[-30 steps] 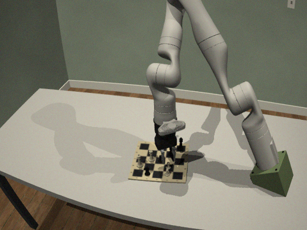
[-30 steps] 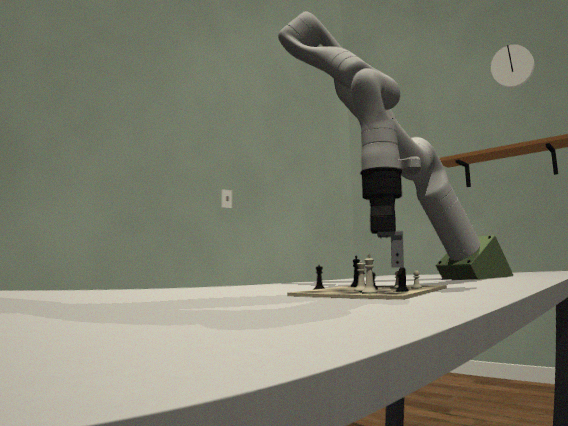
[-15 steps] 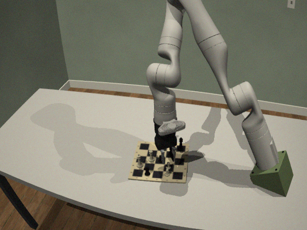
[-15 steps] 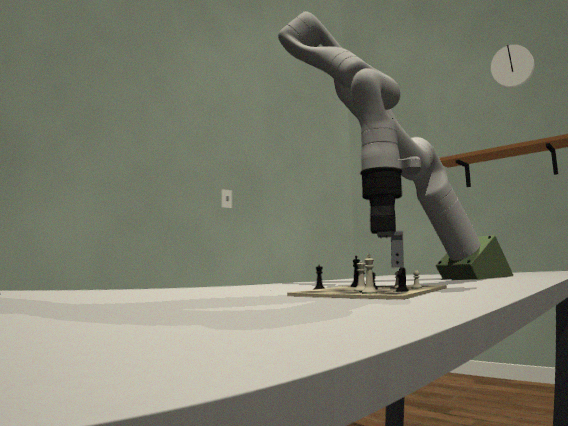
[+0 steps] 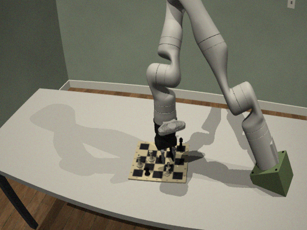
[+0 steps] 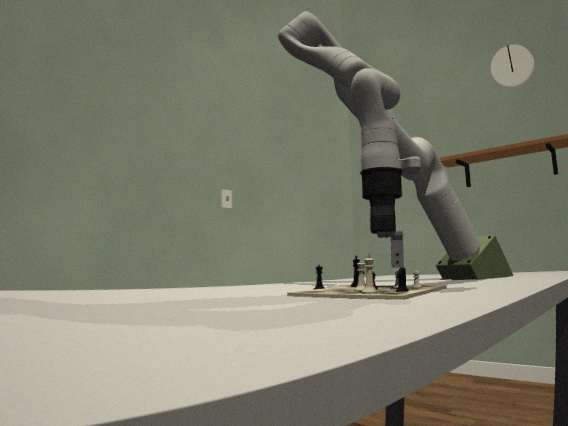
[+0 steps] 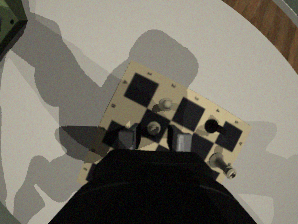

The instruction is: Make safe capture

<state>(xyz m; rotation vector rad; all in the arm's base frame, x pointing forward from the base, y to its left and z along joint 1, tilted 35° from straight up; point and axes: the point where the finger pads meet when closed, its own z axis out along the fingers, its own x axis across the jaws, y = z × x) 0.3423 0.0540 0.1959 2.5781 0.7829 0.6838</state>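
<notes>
Top view: a pale robot arm point(image 5: 164, 75) reaches down from its green base point(image 5: 281, 179) over a small chessboard point(image 5: 132, 175) on a white table point(image 5: 67, 151). Its gripper point(image 5: 167, 156) hangs with fingers parted and nothing clamped between them, straddling a piece near the board's middle. White pieces point(image 5: 151, 156) and black pieces point(image 5: 147, 171) all stand upright, long axes vertical; one black piece point(image 5: 180, 143) stands at the far corner.

Exterior view: from table level, the gripper point(image 6: 397, 252) points straight down, one finger point(image 6: 397, 251) visible above a black pawn point(image 6: 401, 280). A tall white piece point(image 6: 369, 274) stands near the middle of the board point(image 6: 310, 294).

Wrist view: the gripper point(image 7: 154, 140) fingers flank a round-topped piece point(image 7: 154, 127) directly below, pale against the dark square it stands on. It stands on end, top toward the camera.
</notes>
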